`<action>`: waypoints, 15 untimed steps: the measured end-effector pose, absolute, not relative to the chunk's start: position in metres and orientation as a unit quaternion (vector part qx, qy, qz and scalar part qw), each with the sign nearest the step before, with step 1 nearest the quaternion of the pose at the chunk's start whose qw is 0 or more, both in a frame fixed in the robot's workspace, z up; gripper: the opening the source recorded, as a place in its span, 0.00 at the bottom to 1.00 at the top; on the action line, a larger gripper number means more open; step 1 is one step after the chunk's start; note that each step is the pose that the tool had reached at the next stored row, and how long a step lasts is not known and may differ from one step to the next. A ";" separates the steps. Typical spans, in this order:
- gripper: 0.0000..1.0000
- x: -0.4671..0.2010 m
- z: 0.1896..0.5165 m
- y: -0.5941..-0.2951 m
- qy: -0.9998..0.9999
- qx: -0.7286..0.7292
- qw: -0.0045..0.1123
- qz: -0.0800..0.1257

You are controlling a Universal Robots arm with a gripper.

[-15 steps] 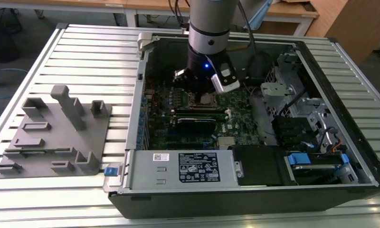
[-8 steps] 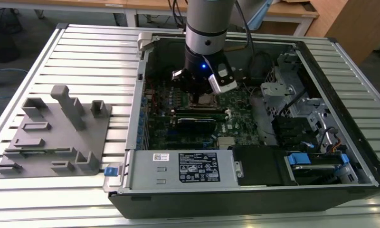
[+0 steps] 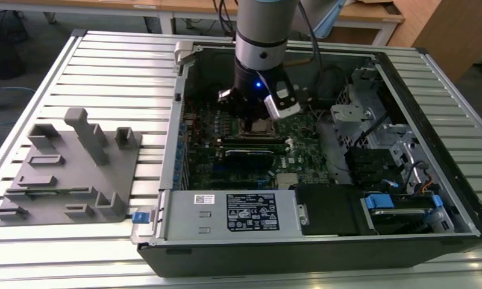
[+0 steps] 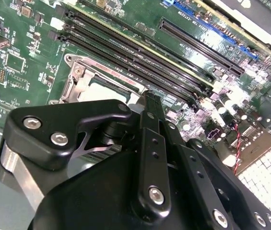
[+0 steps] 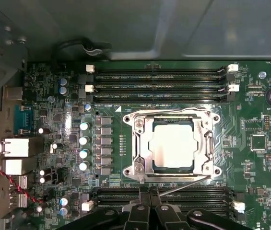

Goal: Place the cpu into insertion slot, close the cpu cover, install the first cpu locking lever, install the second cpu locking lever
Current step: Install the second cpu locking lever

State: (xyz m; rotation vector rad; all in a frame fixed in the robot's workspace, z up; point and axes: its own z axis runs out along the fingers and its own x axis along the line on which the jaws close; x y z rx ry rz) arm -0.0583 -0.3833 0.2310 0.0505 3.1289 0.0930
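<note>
The pincer [image 4: 147,103] hides part of the insertion slot [image 4: 85,84].

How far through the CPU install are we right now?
Looks done: the cpu sits in the insertion slot, and the cpu cover lies flat over it. In hand: the gripper is down beside the socket, at a thin lever angling off the socket's edge, so lever work appears underway. Left: I can't confirm either lever is latched.
</note>
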 end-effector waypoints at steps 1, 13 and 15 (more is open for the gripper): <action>0.11 -0.058 0.230 -0.383 0.999 0.016 0.005 0.029; 0.11 -0.058 0.224 -0.383 1.000 0.016 0.005 0.027; 0.11 -0.058 0.224 -0.383 1.000 0.016 0.005 0.026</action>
